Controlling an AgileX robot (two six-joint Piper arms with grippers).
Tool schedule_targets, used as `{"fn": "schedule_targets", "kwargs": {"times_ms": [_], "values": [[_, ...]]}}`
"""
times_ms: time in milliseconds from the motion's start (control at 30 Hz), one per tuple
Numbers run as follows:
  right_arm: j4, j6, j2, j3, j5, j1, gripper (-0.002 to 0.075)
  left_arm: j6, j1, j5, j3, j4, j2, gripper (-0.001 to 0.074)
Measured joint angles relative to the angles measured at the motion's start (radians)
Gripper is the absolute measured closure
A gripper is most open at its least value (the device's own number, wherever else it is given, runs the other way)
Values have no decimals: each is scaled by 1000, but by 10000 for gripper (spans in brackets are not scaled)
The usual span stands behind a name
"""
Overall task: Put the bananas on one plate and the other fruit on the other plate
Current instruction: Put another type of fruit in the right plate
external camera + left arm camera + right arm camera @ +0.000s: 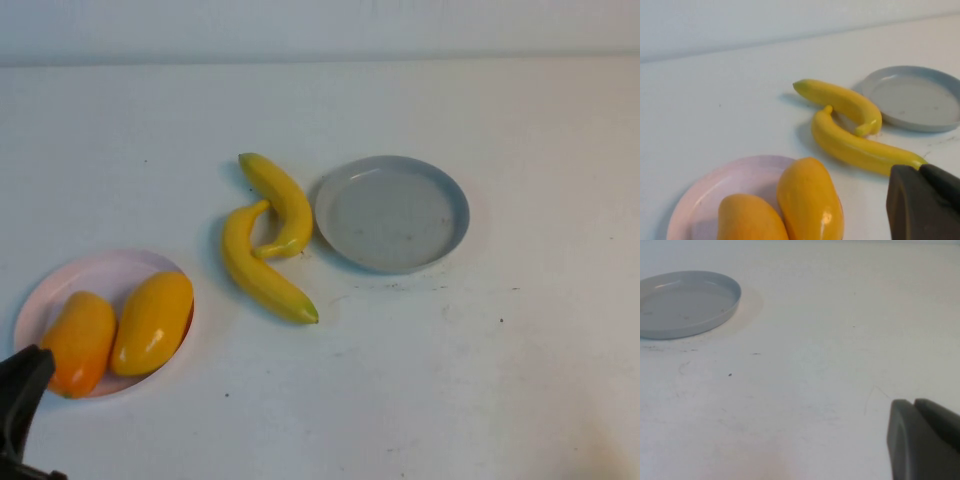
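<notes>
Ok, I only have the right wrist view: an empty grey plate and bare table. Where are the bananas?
Observer: Both bananas lie on the table beside the grey-blue plate, on its left, not on it.
Operator: And the other fruit?
Observer: The two mango-like fruits sit side by side on the pink plate.
Operator: The left arm?
Observer: The left gripper is at the table's near left corner, next to the pink plate. Your right gripper hangs over bare table, apart from the grey-blue plate.
</notes>
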Motion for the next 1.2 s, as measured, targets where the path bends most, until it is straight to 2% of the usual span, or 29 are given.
{"fn": "schedule_targets", "kwargs": {"times_ms": [167,367,600,1000,1200], "values": [[0,0,0,0,0,0,743,8,7,-336,179,-2,-18,738],[0,0,0,0,0,0,743,8,99,-391,270,-33,-131,738],[0,0,0,0,0,0,743,8,264,-238,278,-73,-323,738],[0,0,-1,0,1,0,743,15,278,121,280,-35,-363,738],[0,0,-1,0,1,0,743,17,278,150,280,-33,-363,738]]}}
